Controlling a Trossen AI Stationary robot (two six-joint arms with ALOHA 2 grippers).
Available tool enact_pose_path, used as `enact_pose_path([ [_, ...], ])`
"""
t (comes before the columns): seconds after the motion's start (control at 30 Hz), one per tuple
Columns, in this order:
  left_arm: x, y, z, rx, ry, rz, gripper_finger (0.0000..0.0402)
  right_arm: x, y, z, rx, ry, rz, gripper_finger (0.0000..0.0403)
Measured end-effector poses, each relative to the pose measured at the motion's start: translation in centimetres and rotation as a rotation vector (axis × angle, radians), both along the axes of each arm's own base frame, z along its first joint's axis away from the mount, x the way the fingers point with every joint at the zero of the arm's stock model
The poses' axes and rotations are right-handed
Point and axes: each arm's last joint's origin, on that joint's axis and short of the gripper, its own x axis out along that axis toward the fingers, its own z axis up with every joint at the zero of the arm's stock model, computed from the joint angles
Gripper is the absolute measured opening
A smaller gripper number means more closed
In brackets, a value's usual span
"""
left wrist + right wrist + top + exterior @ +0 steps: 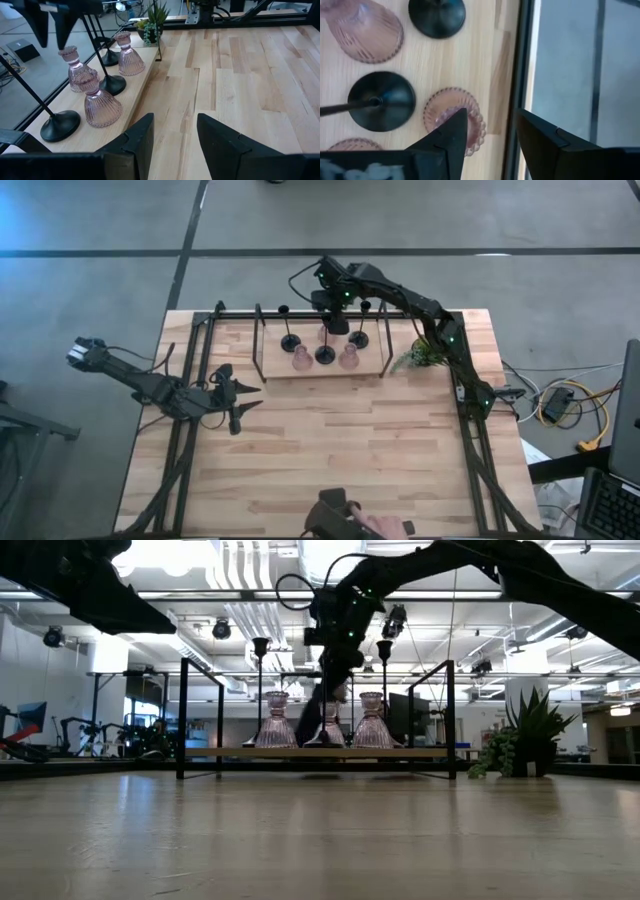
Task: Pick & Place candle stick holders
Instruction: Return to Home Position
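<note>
Right pincer: the right gripper [335, 320] is hanging over the far edge of the shelf with its fingers spread and pinching nothing. In the right wrist view the rear pink holder [451, 114] is sitting below one fingertip.
Left pincer: the left gripper [174, 131] is hovering over the left side of the light wooden table [330, 450], close to the shelf. Its fingers are spread and empty.
Shelf: a pale wooden shelf board [320, 752] is lying inside a black metal rack frame [180, 710] at the middle of the table's far edge.
Pink holders: three short, ribbed, translucent pink glass candle holders [102, 102] are standing upright on the board. Two are sitting along its near edge and the third toward its far edge.
Black holders: three thin-stemmed black candle holders with round bases [60, 125] are standing upright on the same board. One is sitting between the two near pink ones, and the other two are standing farther back, toward the board's left and right ends.
Plant: a small green leafy plant [420, 356] is sitting just beside the frame's right end.
Near edge: a person's hand [375, 526] is showing at the table's near edge, beside a dark object [335, 515].
</note>
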Motion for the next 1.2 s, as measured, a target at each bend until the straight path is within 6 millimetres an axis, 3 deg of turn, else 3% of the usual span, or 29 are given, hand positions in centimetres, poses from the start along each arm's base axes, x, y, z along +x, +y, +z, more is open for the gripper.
enact_pose_path([
  [0.57, 0.0, 0.0, 0.0, 0.0, 0.0, 0.0, 0.0154, -1.6, 1.3, 4.4, -0.051, -0.038, -0.013, 0.0145],
  [0.9, 0.0, 0.0, 0.0, 0.0, 0.0, 0.0, 0.0154, -5.3, 3.8, 11.7, -0.165, -0.169, -0.054, 0.0123],
  [1.07, 0.0, 0.0, 0.0, 0.0, 0.0, 0.0, 0.0154, -8.4, 6.7, 16.5, -0.151, -0.305, -0.132, 0.0103],
  [1.2, 0.0, 0.0, 0.0, 0.0, 0.0, 0.0, 0.0154, -11.2, 10.6, 19.7, -0.112, -0.361, -0.139, 0.0074],
])
